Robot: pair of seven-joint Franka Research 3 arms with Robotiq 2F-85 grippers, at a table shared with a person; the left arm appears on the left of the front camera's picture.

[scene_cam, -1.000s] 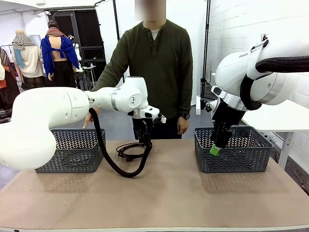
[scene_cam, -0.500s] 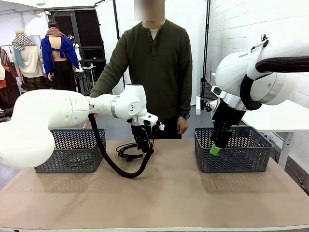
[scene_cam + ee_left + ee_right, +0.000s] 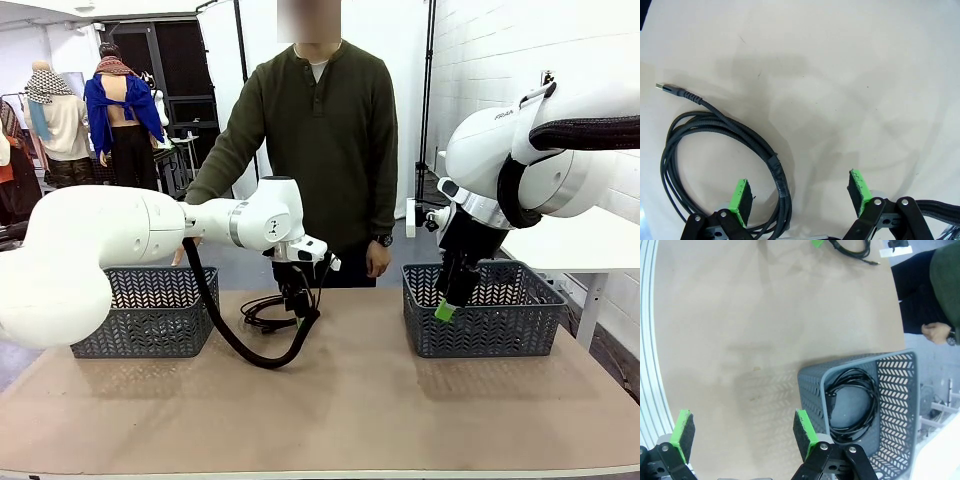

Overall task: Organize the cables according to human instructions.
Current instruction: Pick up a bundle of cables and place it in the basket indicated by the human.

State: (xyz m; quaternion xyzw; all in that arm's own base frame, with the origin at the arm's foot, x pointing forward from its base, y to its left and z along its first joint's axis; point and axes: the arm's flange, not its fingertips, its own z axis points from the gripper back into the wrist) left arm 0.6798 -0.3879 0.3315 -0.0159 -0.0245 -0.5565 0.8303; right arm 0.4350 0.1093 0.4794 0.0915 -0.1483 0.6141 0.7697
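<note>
A coiled black cable [image 3: 258,313] lies on the table at the far middle, in front of the human [image 3: 320,140]. My left gripper [image 3: 297,303] hangs just above the coil's right edge. In the left wrist view the gripper [image 3: 800,196] is open, and the right side of the cable loop [image 3: 775,165] runs between its green pads; the cable's small plug [image 3: 661,87] points away at upper left. My right gripper [image 3: 447,308] hangs open over the near left corner of the right basket [image 3: 520,335]. The right wrist view shows this gripper [image 3: 743,434] empty, with another coiled cable [image 3: 855,402] in the basket [image 3: 812,375].
A second grey basket [image 3: 150,335] stands at the table's left. My left arm's thick black hose [image 3: 235,345] droops onto the table beside the coil. The person's hand [image 3: 378,258] hangs near the table's far edge. Bare tabletop spreads across the front.
My left gripper has sunk a little and shifted slightly left, closer to the coil. The right arm has not moved.
</note>
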